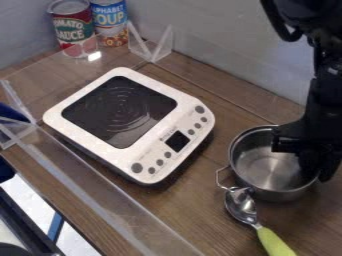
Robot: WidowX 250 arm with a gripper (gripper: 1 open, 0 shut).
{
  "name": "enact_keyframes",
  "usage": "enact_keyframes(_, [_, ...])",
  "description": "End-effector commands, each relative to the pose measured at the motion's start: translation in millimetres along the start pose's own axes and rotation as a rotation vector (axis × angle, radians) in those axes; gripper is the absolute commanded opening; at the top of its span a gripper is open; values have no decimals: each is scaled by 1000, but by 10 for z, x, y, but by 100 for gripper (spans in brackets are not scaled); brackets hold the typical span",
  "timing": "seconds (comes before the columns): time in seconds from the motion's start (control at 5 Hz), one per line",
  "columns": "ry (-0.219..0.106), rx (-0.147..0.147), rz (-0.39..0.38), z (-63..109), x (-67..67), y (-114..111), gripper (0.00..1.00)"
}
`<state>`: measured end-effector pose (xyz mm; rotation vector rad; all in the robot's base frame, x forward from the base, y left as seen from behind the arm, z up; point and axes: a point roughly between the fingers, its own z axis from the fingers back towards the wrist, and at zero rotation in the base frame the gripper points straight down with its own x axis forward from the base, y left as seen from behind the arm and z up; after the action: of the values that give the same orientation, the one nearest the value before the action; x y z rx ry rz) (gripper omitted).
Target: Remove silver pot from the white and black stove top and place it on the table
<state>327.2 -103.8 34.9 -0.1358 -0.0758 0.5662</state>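
The silver pot stands on the brown wooden table, to the right of the stove top and clear of it. The stove's black ringed plate is bare. My gripper points down at the pot's right rim, its dark fingers close against the wall. How wide the jaws stand and whether they still hold the rim does not show.
A spoon with a yellow-green handle lies just in front of the pot. Two printed food cans stand at the back left. Clear plastic edging runs along the left side and the back.
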Motion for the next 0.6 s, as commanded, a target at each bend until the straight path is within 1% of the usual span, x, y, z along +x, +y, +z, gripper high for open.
enact_keyframes(0.0, [-56,-34,8,171,81,-94,100])
enact_keyframes(0.2, [-72,-15,28,269,138,-67,100])
enact_keyframes(0.4, [-82,-7,44,297,208,39,100])
